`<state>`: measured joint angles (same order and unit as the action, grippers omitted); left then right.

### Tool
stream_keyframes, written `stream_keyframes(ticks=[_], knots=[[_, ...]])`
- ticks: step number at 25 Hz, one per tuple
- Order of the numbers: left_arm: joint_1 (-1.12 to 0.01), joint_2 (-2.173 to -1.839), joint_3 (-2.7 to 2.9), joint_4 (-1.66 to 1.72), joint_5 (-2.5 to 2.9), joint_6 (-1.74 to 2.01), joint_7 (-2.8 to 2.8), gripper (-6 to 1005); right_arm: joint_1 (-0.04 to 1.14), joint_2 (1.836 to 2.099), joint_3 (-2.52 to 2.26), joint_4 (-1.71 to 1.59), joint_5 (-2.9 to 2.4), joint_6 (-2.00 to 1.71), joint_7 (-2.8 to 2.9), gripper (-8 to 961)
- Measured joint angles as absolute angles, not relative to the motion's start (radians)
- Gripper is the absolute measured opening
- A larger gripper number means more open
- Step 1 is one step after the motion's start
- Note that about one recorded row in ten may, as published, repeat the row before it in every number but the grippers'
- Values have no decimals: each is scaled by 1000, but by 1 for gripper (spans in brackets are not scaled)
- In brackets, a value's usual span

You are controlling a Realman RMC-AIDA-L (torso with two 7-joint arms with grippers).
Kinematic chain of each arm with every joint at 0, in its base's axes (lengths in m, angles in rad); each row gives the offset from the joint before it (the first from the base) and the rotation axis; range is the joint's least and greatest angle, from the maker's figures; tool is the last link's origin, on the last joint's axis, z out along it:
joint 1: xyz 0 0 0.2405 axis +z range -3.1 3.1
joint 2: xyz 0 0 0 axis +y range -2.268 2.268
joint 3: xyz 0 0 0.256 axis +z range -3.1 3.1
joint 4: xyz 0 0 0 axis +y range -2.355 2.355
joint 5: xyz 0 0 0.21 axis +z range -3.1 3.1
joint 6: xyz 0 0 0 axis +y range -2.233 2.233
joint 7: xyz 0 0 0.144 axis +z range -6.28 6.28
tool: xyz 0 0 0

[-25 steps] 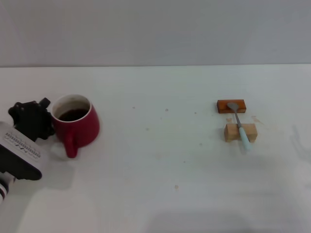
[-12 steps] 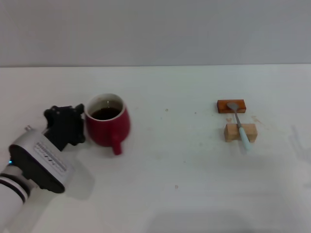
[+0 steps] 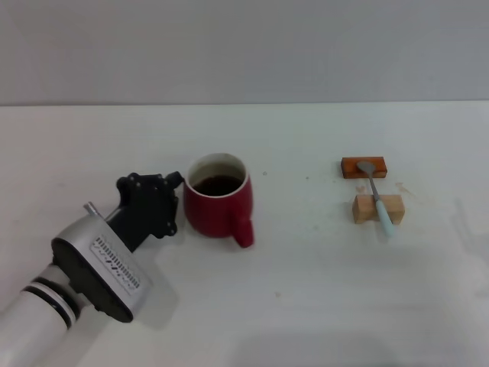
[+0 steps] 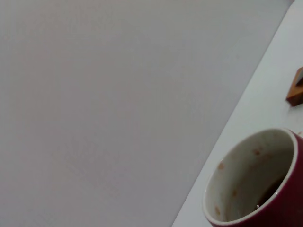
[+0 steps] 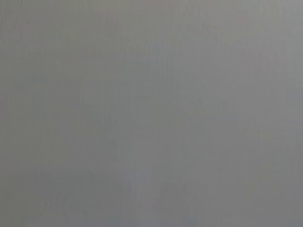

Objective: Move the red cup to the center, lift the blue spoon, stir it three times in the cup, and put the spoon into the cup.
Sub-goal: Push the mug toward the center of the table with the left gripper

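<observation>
The red cup [image 3: 219, 208] stands on the white table left of centre, dark liquid inside, its handle pointing to the front right. My left gripper [image 3: 174, 200] is against the cup's left side, shut and pushing it. The cup's white, stained inside fills the corner of the left wrist view [image 4: 251, 179]. The blue spoon [image 3: 376, 196] lies at the right, its grey bowl on an orange-brown block [image 3: 351, 167] and its pale blue handle across a pale wooden block [image 3: 393, 206]. My right gripper is out of view.
The white table [image 3: 306, 306] runs back to a grey wall. The orange-brown block's corner also shows in the left wrist view [image 4: 296, 91]. The right wrist view shows only plain grey.
My left gripper has pushed the red cup from the table's left side rightward toward the centre, and the cup's handle has turned from front-left to front-right. The spoon and blocks have not moved.
</observation>
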<state>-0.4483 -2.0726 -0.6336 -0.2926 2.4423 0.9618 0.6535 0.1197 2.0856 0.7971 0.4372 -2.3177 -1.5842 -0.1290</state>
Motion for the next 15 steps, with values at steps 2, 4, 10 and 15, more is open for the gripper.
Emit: stream_keyframes(ticks=[2,4,10,15], knots=[[-448,-2072,-616,-303,2442,962,652,50,120,2086,796,437,-2317,-1585,-129,784],[-448,-2072,-616,-303,2442,962,652,52,120,2086,796,437,-2317,-1585,-129,784],[-450,-2073,-583,-330,2442,961,646,58,120,2086,794,437,-2316,-1585,-130,785],[-452,-2074,-578,-337,2442,958,642,64,119,2086,793,436,-2316,-1585,-130,785]])
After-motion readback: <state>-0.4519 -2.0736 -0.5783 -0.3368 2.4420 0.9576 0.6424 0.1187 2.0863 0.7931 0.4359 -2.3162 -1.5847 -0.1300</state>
